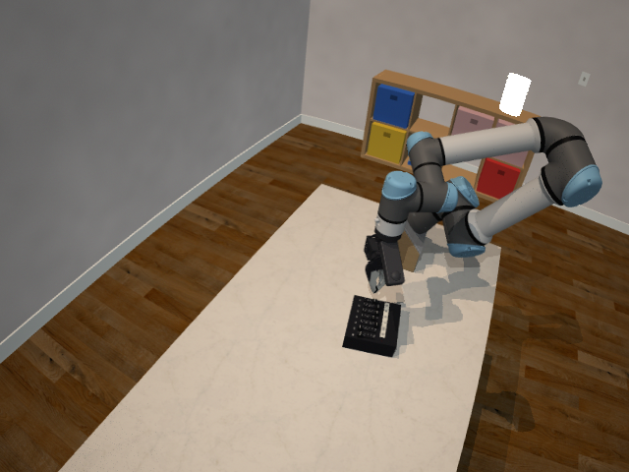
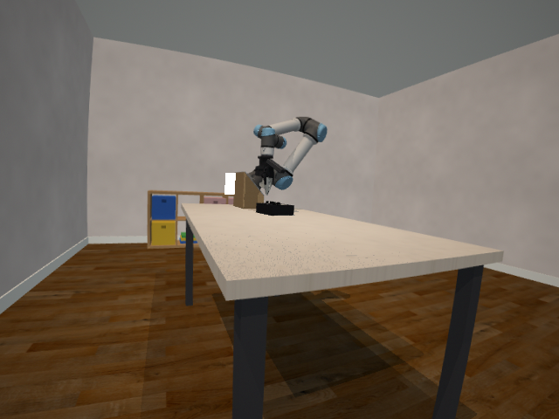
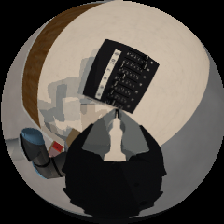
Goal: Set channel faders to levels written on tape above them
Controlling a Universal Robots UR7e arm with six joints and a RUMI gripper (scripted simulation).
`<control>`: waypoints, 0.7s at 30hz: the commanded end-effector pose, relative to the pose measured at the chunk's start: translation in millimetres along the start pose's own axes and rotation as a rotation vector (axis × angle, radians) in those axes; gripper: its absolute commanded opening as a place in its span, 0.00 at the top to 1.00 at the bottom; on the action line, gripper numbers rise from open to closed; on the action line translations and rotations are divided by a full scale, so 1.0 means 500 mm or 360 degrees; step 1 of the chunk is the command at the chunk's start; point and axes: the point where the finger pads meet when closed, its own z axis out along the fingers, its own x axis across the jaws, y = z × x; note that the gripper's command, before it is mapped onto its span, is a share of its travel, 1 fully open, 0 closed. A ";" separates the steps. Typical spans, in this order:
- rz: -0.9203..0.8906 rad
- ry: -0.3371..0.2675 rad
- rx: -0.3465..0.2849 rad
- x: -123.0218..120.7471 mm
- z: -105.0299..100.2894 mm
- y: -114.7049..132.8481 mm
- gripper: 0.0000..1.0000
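Observation:
The black lighting desk (image 1: pixel 371 325) lies flat on the table near the arm's base. It has several parallel fader tracks and a white tape strip (image 1: pixel 385 321) along one side. It also shows in the wrist view (image 3: pixel 120 76), where its tape strip (image 3: pixel 106 77) runs along the left of the tracks; the written levels are too small to read. My gripper (image 1: pixel 374 288) is shut and empty. It hangs a little above the desk's far edge, fingertips pointing down. In the wrist view the fingertips (image 3: pixel 116 113) stand just off the desk's near edge. In the exterior view the gripper (image 2: pixel 266 191) hovers above the desk (image 2: pixel 274 209).
A brown box (image 1: pixel 410 252) stands on the table behind the gripper, next to the arm's base. A shelf with coloured bins (image 1: pixel 446 133) stands against the back wall. The table's right edge is close to the desk.

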 end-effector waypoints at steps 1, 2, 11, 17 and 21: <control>-0.0217 -0.0001 0.0004 -0.005 -0.001 -0.006 1.00; -0.0272 -0.0001 0.0004 -0.007 -0.001 -0.007 1.00; -0.0694 0.0000 0.0004 -0.018 0.000 -0.016 1.00; -0.1102 0.0001 0.0003 -0.028 0.000 -0.023 1.00; -0.1390 0.0001 0.0003 -0.035 0.001 -0.027 1.00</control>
